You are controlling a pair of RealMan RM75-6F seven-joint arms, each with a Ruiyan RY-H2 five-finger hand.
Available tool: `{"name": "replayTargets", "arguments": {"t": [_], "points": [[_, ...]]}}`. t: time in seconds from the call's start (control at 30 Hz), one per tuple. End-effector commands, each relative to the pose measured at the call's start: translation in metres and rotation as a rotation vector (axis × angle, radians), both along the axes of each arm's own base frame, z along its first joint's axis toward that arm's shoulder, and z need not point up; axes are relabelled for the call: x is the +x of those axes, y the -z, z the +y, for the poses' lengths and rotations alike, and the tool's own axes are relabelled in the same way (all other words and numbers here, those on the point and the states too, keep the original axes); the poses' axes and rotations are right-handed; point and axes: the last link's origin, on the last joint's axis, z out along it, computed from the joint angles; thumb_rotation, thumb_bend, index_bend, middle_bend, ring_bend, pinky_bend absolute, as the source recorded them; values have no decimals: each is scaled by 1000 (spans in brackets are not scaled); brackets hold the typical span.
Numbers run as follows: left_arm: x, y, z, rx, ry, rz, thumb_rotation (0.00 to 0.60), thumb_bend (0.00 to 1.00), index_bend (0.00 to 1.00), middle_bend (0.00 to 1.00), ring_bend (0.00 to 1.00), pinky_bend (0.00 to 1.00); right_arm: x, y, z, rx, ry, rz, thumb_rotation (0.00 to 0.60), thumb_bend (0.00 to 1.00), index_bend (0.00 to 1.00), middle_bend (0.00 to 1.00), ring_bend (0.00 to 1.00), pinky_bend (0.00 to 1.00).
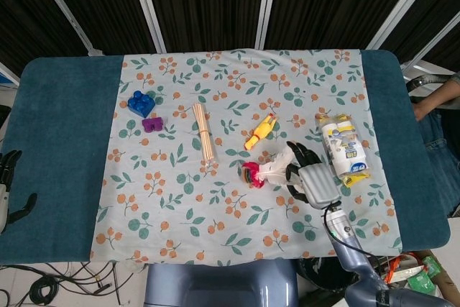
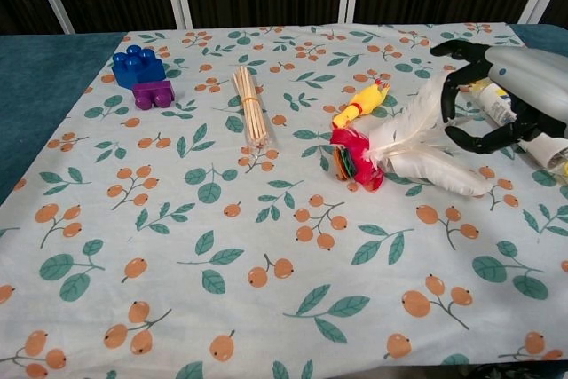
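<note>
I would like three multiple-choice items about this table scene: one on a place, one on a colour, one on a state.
1. Where does the bundle of wooden sticks lie?
A. left of the yellow chicken toy
B. right of the drink bottles
C. on the bare blue table

2. What colour is the smaller toy block?
A. green
B. purple
C. white

3. What is the right hand doing?
A. resting far from everything
B. holding the sticks
C. fingers spread over the white feathers of the feather shuttlecock

Answers: 1 A, the sticks lie between blocks and chicken; 2 B, it is purple beside the blue block; 3 C, the fingers arch around the feathers.
</note>
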Motion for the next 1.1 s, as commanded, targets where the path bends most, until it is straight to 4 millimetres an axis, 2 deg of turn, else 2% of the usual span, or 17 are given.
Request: {"name": "replayTargets", "arguments": {"t": [0.03,0.53,0.9,1.1], "points": [[0,0,0,0,1,-1,600,315,41,60,12,50,17,-2,-6,-5,-42,18,600,367,616,38,57,152],[0,-1,0,2,0,-6,600,316,41,60,12,50,78,10,-26,38,-162,123,600,367,625,38,57,152],[0,-1,1,-1,0,-10,600,316,41,60,12,50,121,30,-24,81,-250,216,600,366,626,37,56,152],[0,-1,2,-1,0,-11,600,315,41,60,12,50,134,40,-21,93,-263,243,600,367,625,38,55,152]]}}
